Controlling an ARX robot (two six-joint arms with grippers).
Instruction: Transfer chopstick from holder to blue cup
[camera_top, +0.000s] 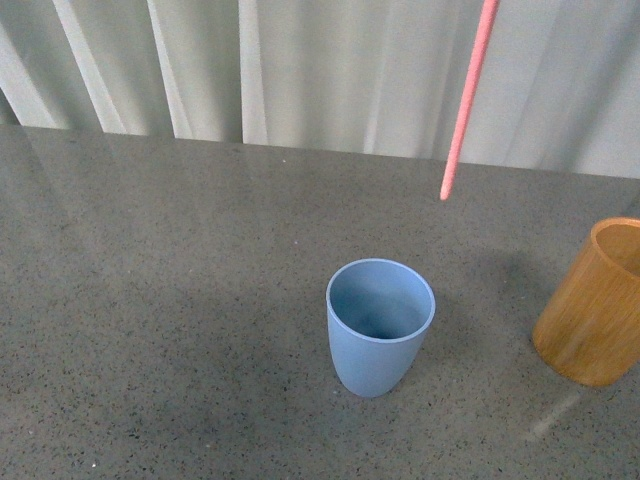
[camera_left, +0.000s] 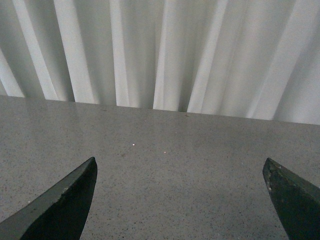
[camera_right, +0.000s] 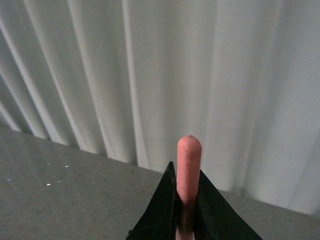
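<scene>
The pink chopstick (camera_top: 466, 100) hangs in the air from the top edge of the front view, its lower tip above and behind the blue cup (camera_top: 380, 325). The blue cup stands upright and empty at the table's middle. The brown wooden holder (camera_top: 597, 305) stands at the right edge, partly cut off. My right gripper (camera_right: 187, 175) is shut on the chopstick (camera_right: 189, 165), whose rounded end sticks out past the black fingertips. My left gripper (camera_left: 180, 172) is open and empty over bare table. Neither gripper shows in the front view.
The grey speckled table (camera_top: 160, 300) runs back to a white pleated curtain (camera_top: 300, 70). In the left wrist view only the table (camera_left: 180, 150) and the curtain show beyond the fingertips (camera_left: 75, 195).
</scene>
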